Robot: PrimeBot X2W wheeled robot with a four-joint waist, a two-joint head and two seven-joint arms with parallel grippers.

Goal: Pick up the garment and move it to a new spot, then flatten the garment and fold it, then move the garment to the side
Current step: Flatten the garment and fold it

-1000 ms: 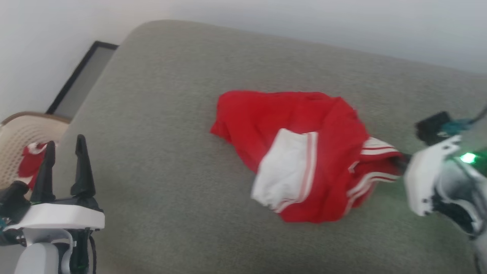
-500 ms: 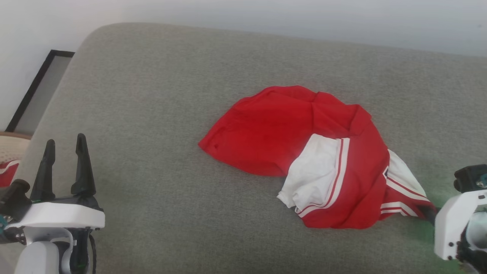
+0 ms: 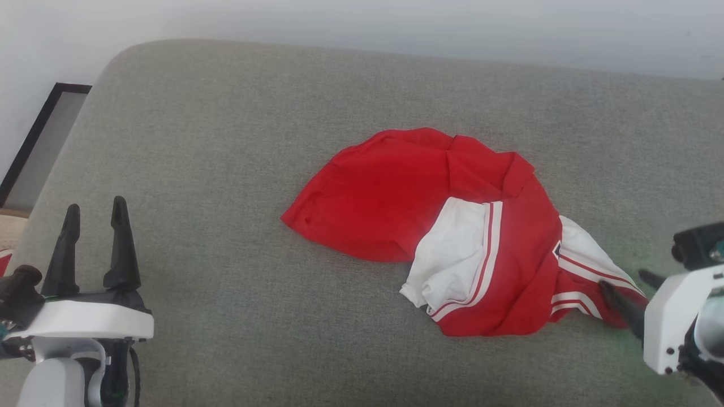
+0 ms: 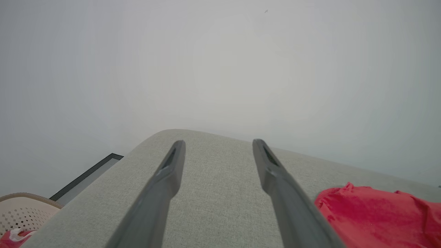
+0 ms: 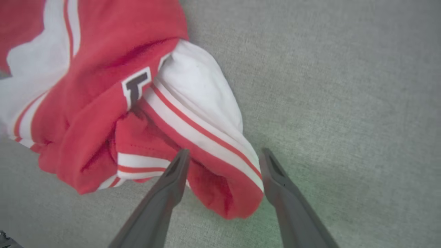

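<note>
The garment (image 3: pixel 452 226) lies crumpled on the grey cushion (image 3: pixel 226 169), red with a white sleeve and striped trim facing up. In the right wrist view a scrap of dark print shows on the garment (image 5: pixel 103 103). My right gripper (image 3: pixel 622 278) stands open at the garment's right end. Its fingers (image 5: pixel 162 203) straddle a red striped fold without pinching it, my right gripper (image 5: pixel 225 151) spread wide. My left gripper (image 3: pixel 95 206) is open and empty at the lower left, well away from the cloth. Past my left gripper (image 4: pixel 218 143) a corner of the garment (image 4: pixel 375 213) shows.
A beige perforated basket (image 4: pixel 24 213) holding some red cloth sits off the cushion's left end. A dark-framed panel (image 3: pixel 34 135) leans by the white wall there. The cushion's rounded far edge (image 3: pixel 339 48) meets the wall.
My right gripper was shut on the garment's striped edge while pulling it along; its fingers now stand apart and the cloth rests on the cushion. The head view has shifted.
</note>
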